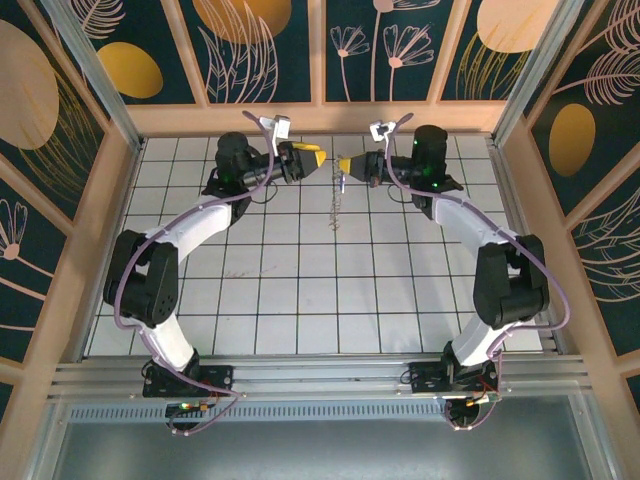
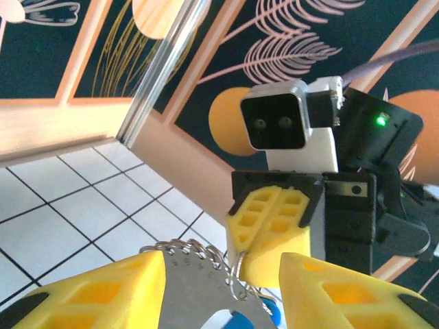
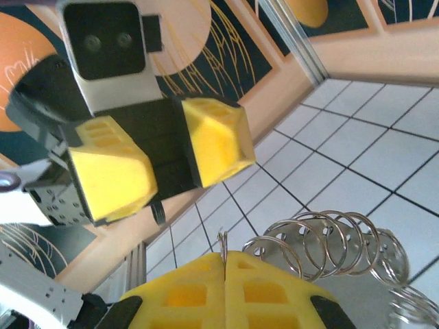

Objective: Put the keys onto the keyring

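At the 12 o'clock end of the white tiled table (image 1: 300, 280), the two end effectors faced each other, tips close but apart. The right end effector (image 1: 343, 164), at 3 o'clock of that pair, had its yellow fingers (image 3: 206, 295) pressed flat together, pinching the thin wire of the keyring (image 1: 338, 205). In the right wrist view a short end of that wire stood up from the seam between the fingers. From the pinch the keyring hung as a narrow silvery strand running toward 6 o'clock over the tiles. Whether its lower end touched the table could not be told.

The left end effector (image 1: 318, 160), at 9 o'clock, stood partly open, gripping nothing. In the left wrist view its fingers (image 2: 103, 295) flanked a flat silvery piece (image 2: 192, 288) and the small coiled rings (image 3: 329, 247) strung on the keyring. The piece lay beyond the fingertips, clear of both fingers. The key (image 2: 255, 317), showing its blue head, sat just below that piece at 6 o'clock, between the fingers.
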`<action>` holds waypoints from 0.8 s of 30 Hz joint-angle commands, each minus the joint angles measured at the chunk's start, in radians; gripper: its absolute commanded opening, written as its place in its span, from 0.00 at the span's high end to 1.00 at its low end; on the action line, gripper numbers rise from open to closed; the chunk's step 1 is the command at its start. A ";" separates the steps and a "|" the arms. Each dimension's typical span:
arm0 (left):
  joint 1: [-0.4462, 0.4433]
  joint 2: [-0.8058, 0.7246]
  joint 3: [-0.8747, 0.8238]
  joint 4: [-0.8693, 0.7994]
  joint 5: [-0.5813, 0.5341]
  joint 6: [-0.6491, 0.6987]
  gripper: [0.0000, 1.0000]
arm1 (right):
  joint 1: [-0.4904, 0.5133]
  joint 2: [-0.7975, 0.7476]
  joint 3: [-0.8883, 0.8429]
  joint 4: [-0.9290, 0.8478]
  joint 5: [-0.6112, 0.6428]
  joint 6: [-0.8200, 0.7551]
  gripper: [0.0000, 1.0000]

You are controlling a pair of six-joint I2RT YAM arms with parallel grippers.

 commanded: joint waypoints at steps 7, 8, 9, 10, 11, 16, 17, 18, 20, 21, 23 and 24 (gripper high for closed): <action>0.006 0.076 0.086 -0.119 0.121 0.085 0.52 | -0.008 0.054 0.084 -0.076 -0.086 -0.047 1.00; 0.006 0.081 0.090 -0.119 0.121 0.084 0.53 | -0.006 0.056 0.084 -0.073 -0.088 -0.044 1.00; 0.006 0.087 0.093 -0.118 0.124 0.081 0.53 | -0.005 0.059 0.087 -0.072 -0.087 -0.043 1.00; 0.007 0.092 0.096 -0.115 0.127 0.078 0.53 | -0.003 0.060 0.089 -0.071 -0.086 -0.042 1.00; 0.006 0.097 0.098 -0.111 0.132 0.074 0.55 | -0.002 0.062 0.088 -0.067 -0.085 -0.039 1.00; 0.005 0.118 0.102 -0.069 0.150 0.034 0.57 | 0.005 0.070 0.088 -0.045 -0.088 -0.022 1.00; 0.005 0.123 0.103 -0.061 0.152 0.028 0.58 | 0.007 0.071 0.089 -0.042 -0.088 -0.021 1.00; 0.006 0.126 0.103 -0.050 0.154 0.021 0.59 | 0.010 0.072 0.090 -0.042 -0.088 -0.020 1.00; 0.006 0.133 0.101 -0.027 0.161 0.000 0.59 | 0.015 0.074 0.091 -0.040 -0.087 -0.020 1.00; 0.006 0.134 0.100 -0.016 0.164 -0.008 0.60 | 0.017 0.075 0.092 -0.040 -0.086 -0.020 1.00; 0.005 0.139 0.097 0.004 0.169 -0.024 0.61 | 0.017 0.078 0.094 -0.039 -0.086 -0.019 1.00; 0.005 0.141 0.094 0.012 0.170 -0.031 0.61 | 0.019 0.080 0.094 -0.037 -0.086 -0.019 1.00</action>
